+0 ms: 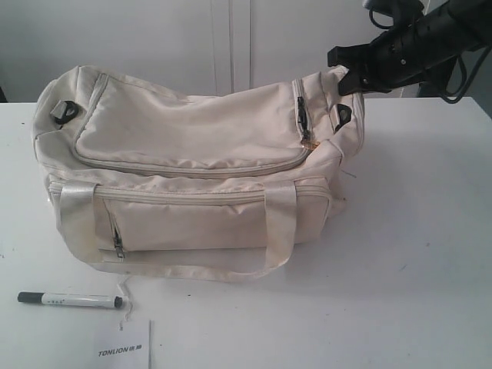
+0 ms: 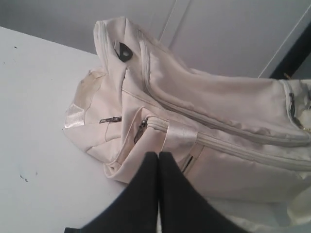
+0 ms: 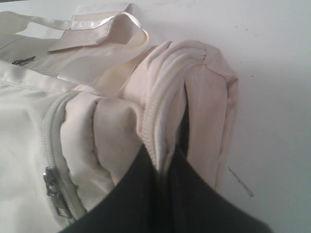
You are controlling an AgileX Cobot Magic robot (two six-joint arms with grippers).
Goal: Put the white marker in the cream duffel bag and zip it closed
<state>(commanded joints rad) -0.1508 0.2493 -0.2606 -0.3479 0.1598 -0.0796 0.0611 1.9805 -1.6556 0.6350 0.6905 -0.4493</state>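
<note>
Right hand (image 3: 163, 154) clenched on bag (image 3: 116, 126) end fold, left hand (image 2: 158, 156) closed empty near bag front, marker (image 1: 69, 300) on surface (image 1: 415, 246) well apart from both.

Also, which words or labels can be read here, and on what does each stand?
"TONLION": on the white paper card; the small signs after it are blurred.
Print on the white marker: too small to read.
The cream duffel bag: no text visible.

A robotics lab test bench, by the look of it: a plain white worktop (image 1: 430, 254), a white panelled wall (image 1: 154, 38) behind the worktop, and a black cabled robot arm (image 1: 415, 42) above the worktop.
</note>
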